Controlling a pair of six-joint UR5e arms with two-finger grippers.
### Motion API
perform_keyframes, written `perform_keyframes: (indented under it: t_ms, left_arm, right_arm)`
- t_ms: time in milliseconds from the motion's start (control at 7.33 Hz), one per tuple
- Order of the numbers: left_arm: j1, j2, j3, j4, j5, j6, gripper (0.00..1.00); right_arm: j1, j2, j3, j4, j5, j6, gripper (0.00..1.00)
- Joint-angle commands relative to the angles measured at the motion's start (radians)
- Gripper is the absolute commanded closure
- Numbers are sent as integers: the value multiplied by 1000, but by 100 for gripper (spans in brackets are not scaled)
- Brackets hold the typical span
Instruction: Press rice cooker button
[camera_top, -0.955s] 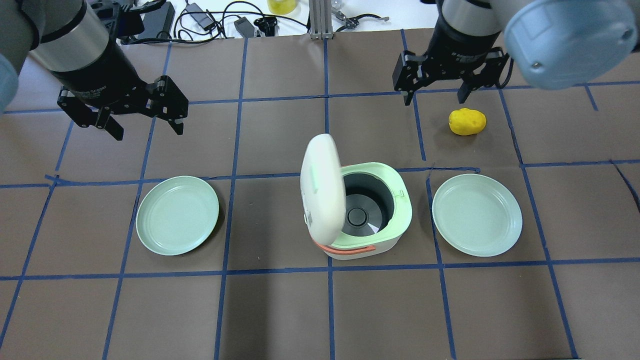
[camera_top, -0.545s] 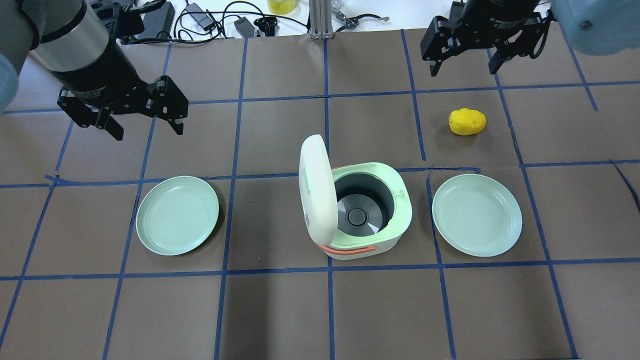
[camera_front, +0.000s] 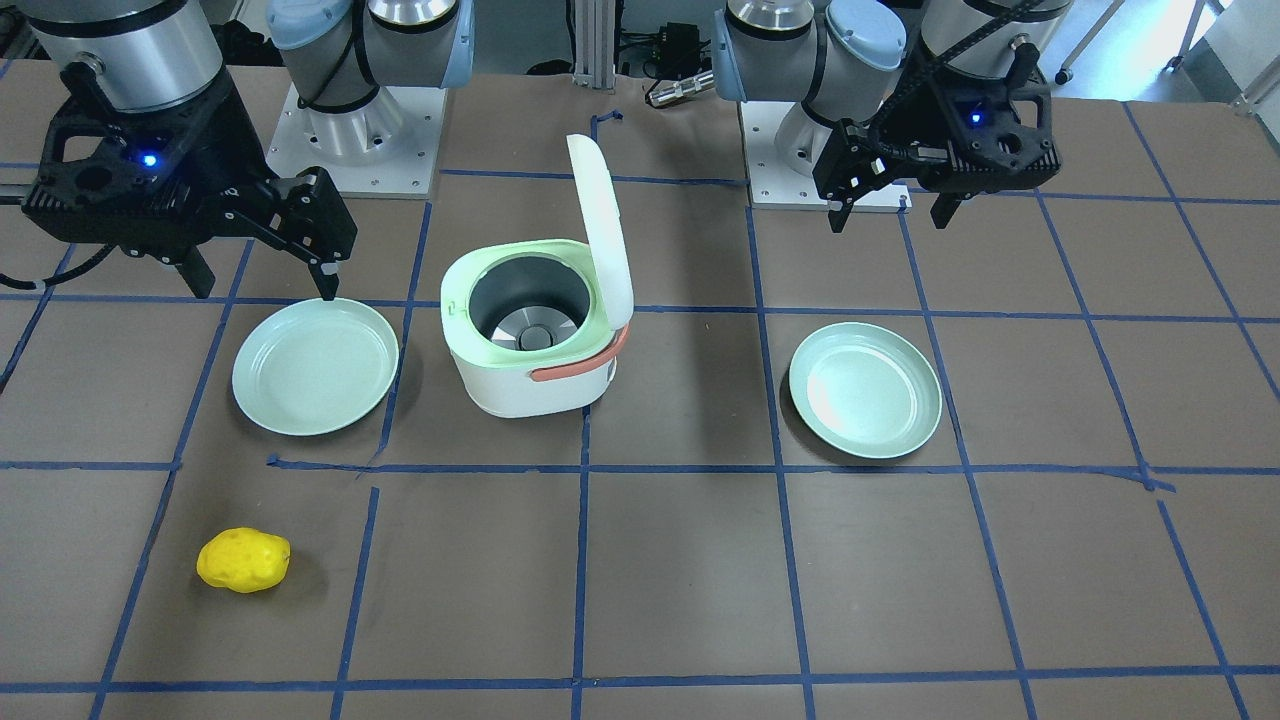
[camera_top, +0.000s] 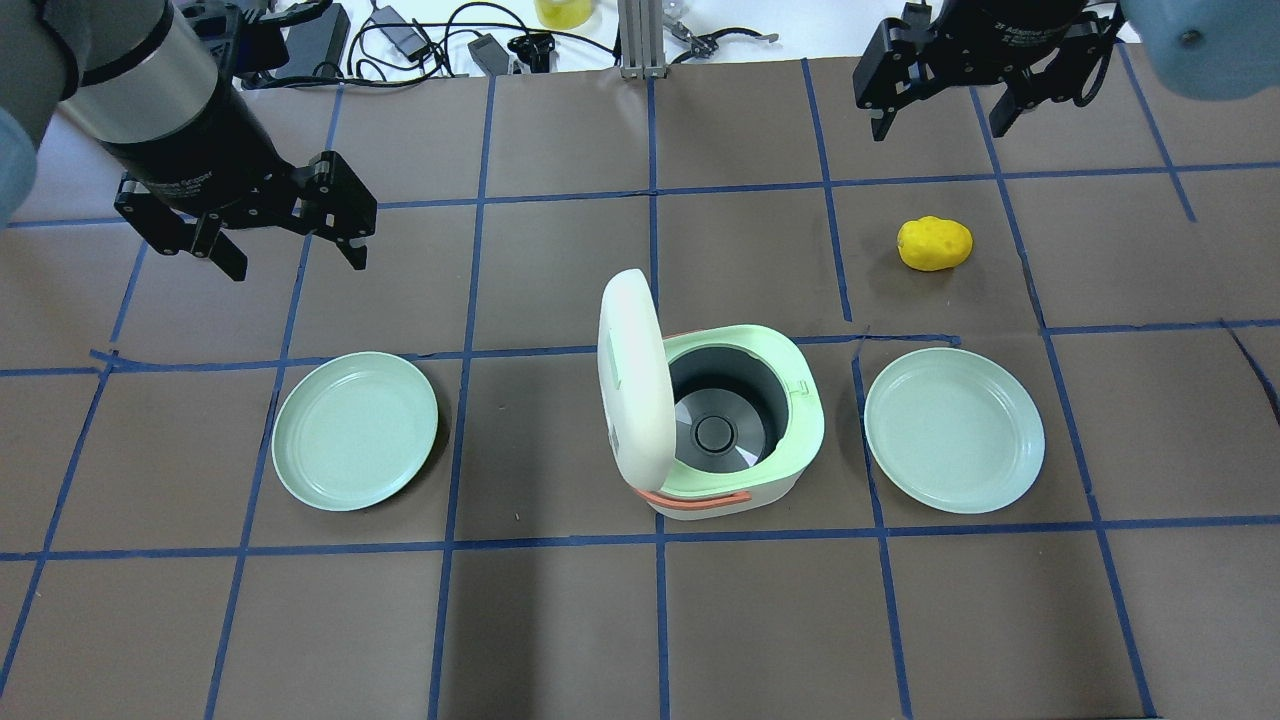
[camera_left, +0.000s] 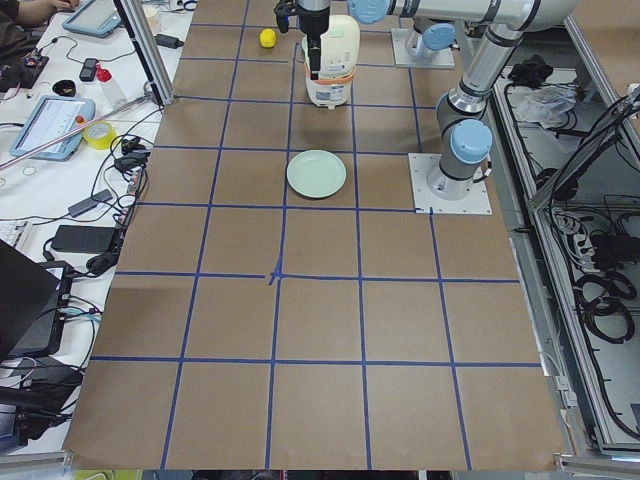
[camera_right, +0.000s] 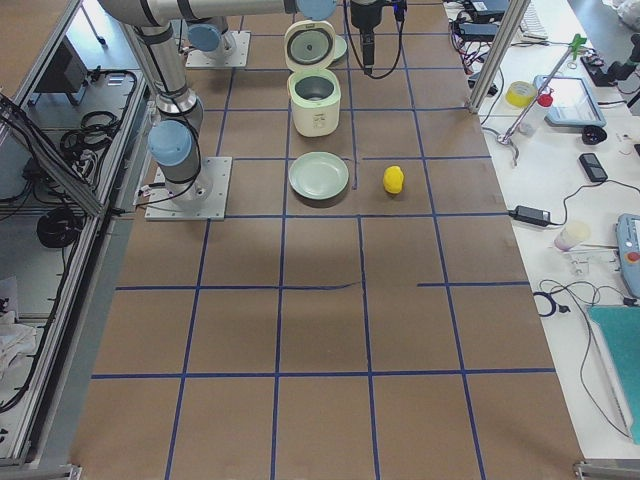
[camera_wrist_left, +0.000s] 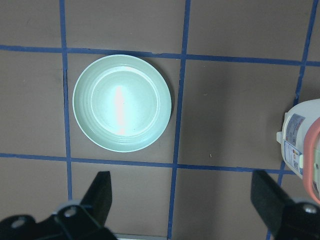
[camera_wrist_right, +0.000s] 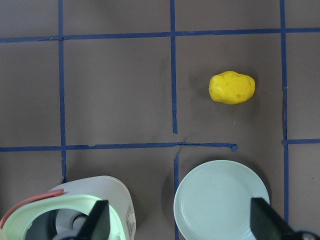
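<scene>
The white and green rice cooker (camera_top: 745, 470) stands mid-table with its white lid (camera_top: 632, 385) swung up, the grey inner pot showing. It also shows in the front-facing view (camera_front: 530, 375). I cannot make out its button. My right gripper (camera_top: 940, 128) is open and empty, high above the far right of the table, well clear of the cooker; its wrist view shows the cooker's rim (camera_wrist_right: 65, 207) at bottom left. My left gripper (camera_top: 297, 262) is open and empty, high above the far left, beyond the left plate (camera_top: 355, 430).
A second green plate (camera_top: 953, 430) lies right of the cooker. A yellow potato-like toy (camera_top: 934, 243) lies beyond it. Cables and gear lie past the table's far edge (camera_top: 400, 40). Blue tape lines cross the brown table.
The cooker's lid has swung further up to upright. My right gripper has drawn back from the cooker toward the far right. The left arm has not moved.
</scene>
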Motion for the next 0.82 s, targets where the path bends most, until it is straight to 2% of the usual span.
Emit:
perform_keyframes:
  t_ms: [0, 682]
  left_arm:
    - [0, 0, 0, 0, 0, 0, 0]
    - [0, 0, 0, 0, 0, -2, 0]
  right_arm:
    - [1, 0, 0, 1, 0, 5, 0]
    - [1, 0, 8, -2, -6, 3, 0]
